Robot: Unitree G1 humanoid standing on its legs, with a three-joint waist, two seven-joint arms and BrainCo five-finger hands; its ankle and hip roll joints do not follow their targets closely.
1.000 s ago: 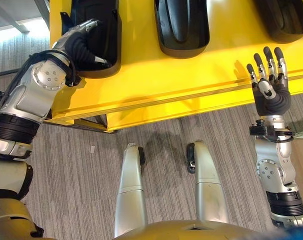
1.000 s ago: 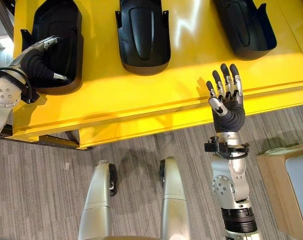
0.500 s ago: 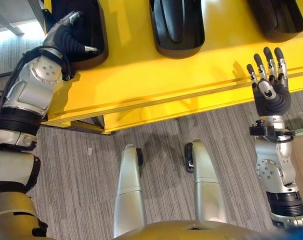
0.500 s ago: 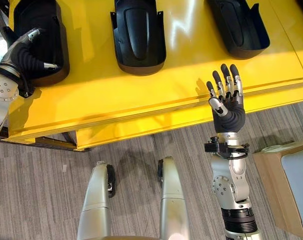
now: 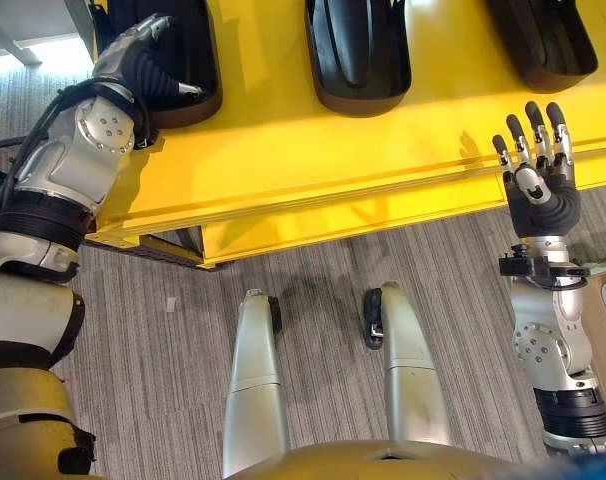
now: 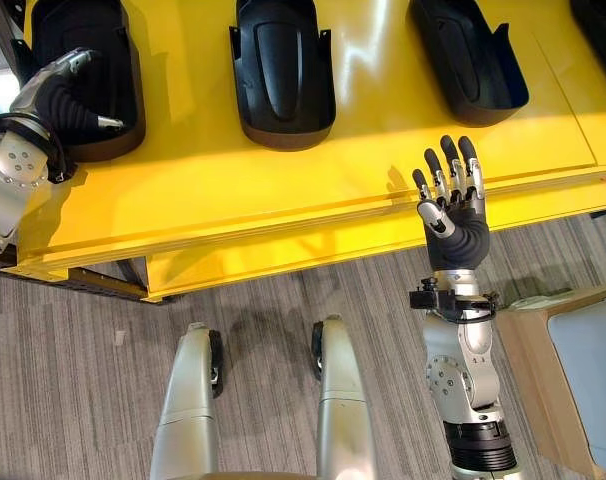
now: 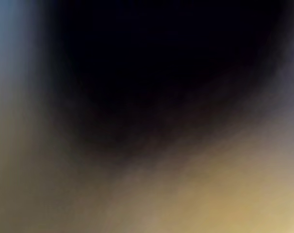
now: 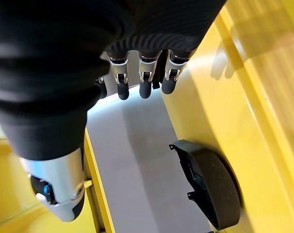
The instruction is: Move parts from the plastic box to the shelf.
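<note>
Three black moulded plastic parts lay in a row on the yellow shelf [image 6: 313,190], all open side up, each a long shell w/ rounded near end and a raised ridge down the middle, w/ a fourth part cut off at the picture's right edge. The left part [image 6: 113,60] sat near the shelf's left edge, the middle part [image 6: 283,70] well apart from it, the right part [image 6: 468,60] further right and angled a bit. Small notched tabs showed on the rims of the middle and right ones. Surfaces were matte to semi-gloss, no markings legible.

The left hand [image 6: 68,95] was on the left part at its near left rim: dark ribbed cover over the edge, a silver finger reaching over the hollow, thumb tip pointing into the hollow. Fingers looked spread over the rim, i.e. not gripping it. Left wrist view was just a dark blur over a yellowish patch, nothing readable.

The right hand [image 6: 451,200] was over the shelf's front lip, palm up, fingers straight and spread a little, holding nothing, well apart from any part. Its wrist view showed the fingertips [image 8: 144,90] extended in a row, w/ one black part [image 8: 210,187] on yellow surface beyond.

A brown box corner [image 6: 558,370] w/ pale grey inside stood on the grey carpet floor [image 6: 83,380], at the robot's right.
</note>
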